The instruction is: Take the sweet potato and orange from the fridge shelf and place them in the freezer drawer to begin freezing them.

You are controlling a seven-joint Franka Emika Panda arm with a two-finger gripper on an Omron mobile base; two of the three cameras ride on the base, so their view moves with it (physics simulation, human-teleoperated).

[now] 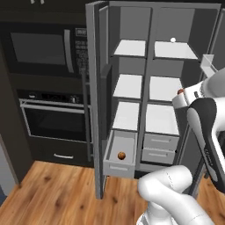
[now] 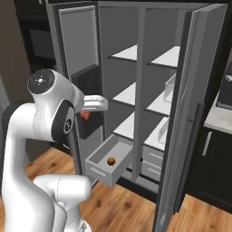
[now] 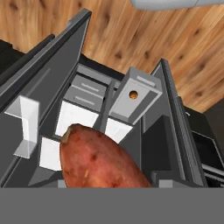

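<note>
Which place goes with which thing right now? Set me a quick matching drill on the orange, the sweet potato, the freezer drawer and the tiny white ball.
Things:
1. orange
2. sweet potato
3. freezer drawer
4. white ball

Places or states:
A. pulled open at the fridge's bottom
B. on the top right shelf
C. lying inside the open drawer
D. up close at the tool, above the drawer

Pairs: 1-C, 2-D, 3-A, 4-B

Fridge [image 2: 140, 54] doors open, white shelves bare but for the tiny white ball on the top right one. Freezer drawer [image 2: 102, 168] pulled out at the fridge's lower left; orange [image 2: 110, 160] lies on the drawer floor. Above and left of the drawer, the arm's hand holds the sweet potato [image 2: 84, 115], a reddish bit showing.
</note>
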